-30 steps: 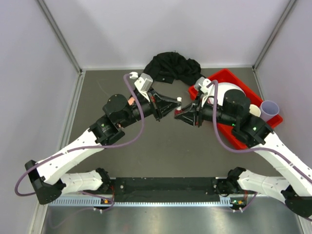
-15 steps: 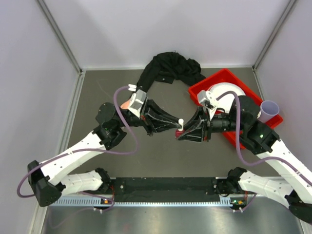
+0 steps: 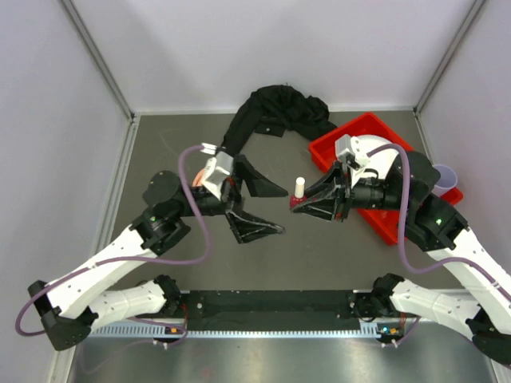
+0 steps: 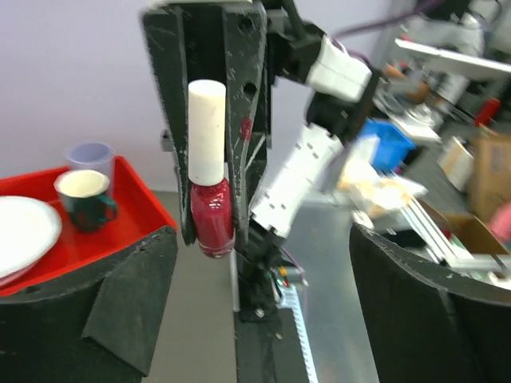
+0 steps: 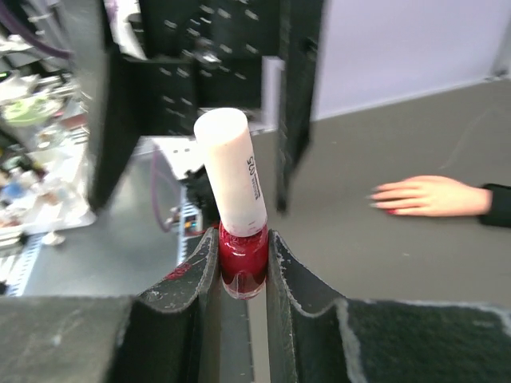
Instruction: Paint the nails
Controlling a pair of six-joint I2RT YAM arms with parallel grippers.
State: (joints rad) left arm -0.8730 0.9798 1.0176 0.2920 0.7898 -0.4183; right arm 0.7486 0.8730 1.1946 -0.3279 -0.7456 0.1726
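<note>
The right claw (image 3: 292,205) is pinching a small polish bottle (image 3: 300,189) by its red glass base, 1 finger on each side. The round white cap stands up above the fingertips, tilted a little in the right wrist view. The left claw (image 3: 282,211) is spread wide and grips nothing. Its 2 dark, wedge-shaped fingers (image 4: 120,311) are well apart, facing the bottle (image 4: 209,183) across a gap of bare tabletop (image 3: 319,255).

Behind the right claw sits a glossy red plastic tray (image 3: 375,129) holding a round white plate (image 3: 369,148) and a dark mug (image 4: 84,199) with a pale inside. A lilac cup (image 3: 443,177) stands at the tray's far edge.

The mannequin hand (image 5: 431,195) lies flat on the tabletop beyond and to the side of the right claw (image 5: 242,239), well apart from it. It is smooth and peach-coloured, with its fingers pointing toward the claw. The nails (image 5: 375,193) at the fingertips are too small and blurred to make out clearly. A black fabric sleeve (image 5: 499,205) covers the wrist and trails back to a crumpled heap (image 3: 283,108) by the rear wall. From overhead, the left arm's wrist hides nearly all of the hand.

The tabletop is dark grey and matte. The claw fingers (image 5: 307,295) look rough and scuffed.
</note>
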